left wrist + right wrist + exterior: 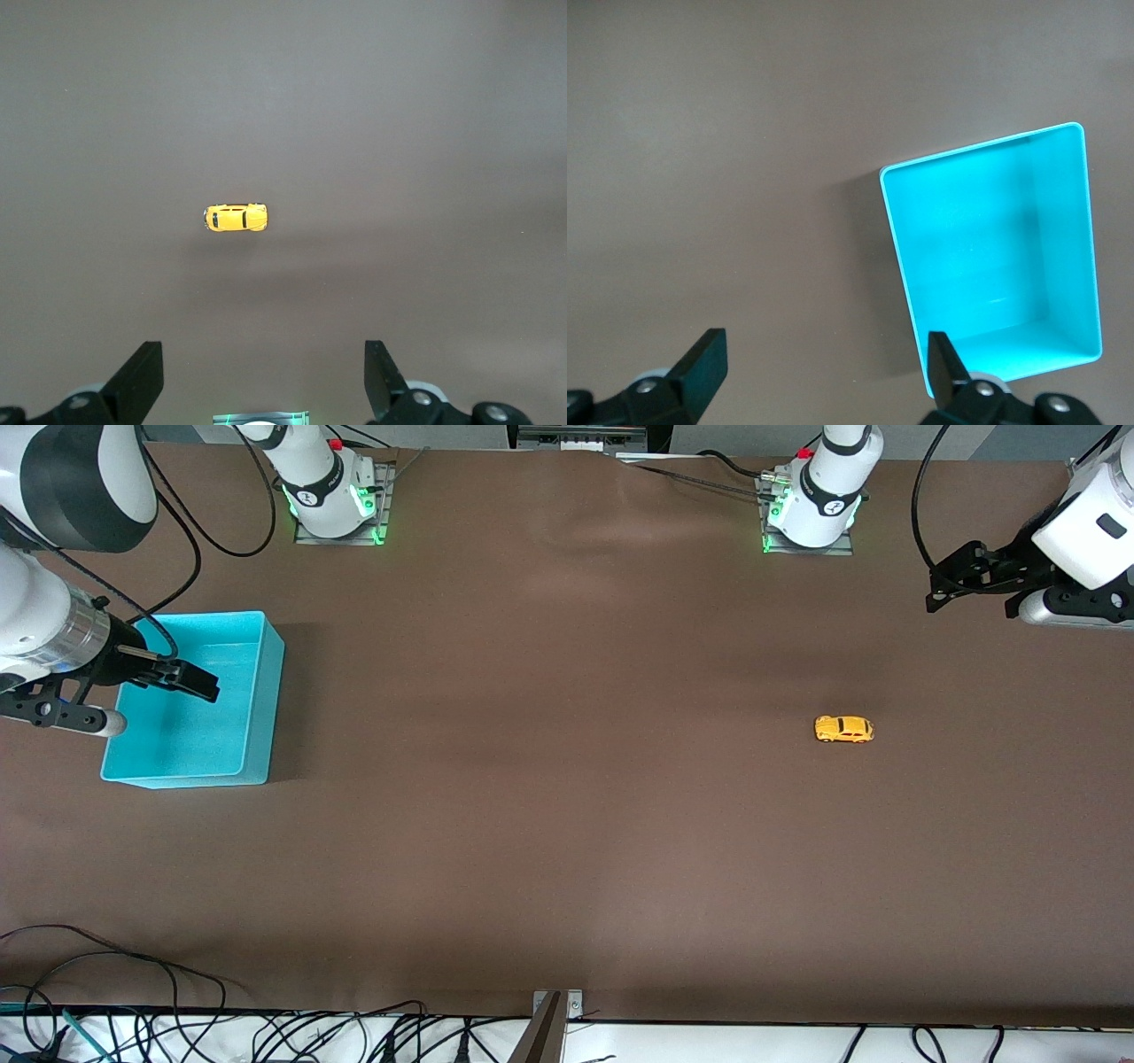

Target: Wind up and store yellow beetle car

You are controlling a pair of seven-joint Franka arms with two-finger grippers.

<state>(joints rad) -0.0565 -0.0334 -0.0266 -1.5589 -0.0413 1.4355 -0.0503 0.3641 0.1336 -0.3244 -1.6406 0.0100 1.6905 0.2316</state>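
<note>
Nothing gripped yet: the yellow beetle car (843,729) sits on its wheels on the brown table (549,797) toward the left arm's end, well apart from the turquoise bin (261,691). Left gripper (941,589) hangs high near its table edge, jaws wide apart; right gripper (190,682) waits over the bin, jaws likewise apart. Best approach, I judge: descend squarely, pinching across the car's narrow flanks.

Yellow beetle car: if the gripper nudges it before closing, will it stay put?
Probably not. The yellow beetle car sits on its wheels on the flat brown table, so a lengthwise push likely rolls it. It looks tiny, rigid and light, and its rounded body may slip under an off-centre pinch.
</note>
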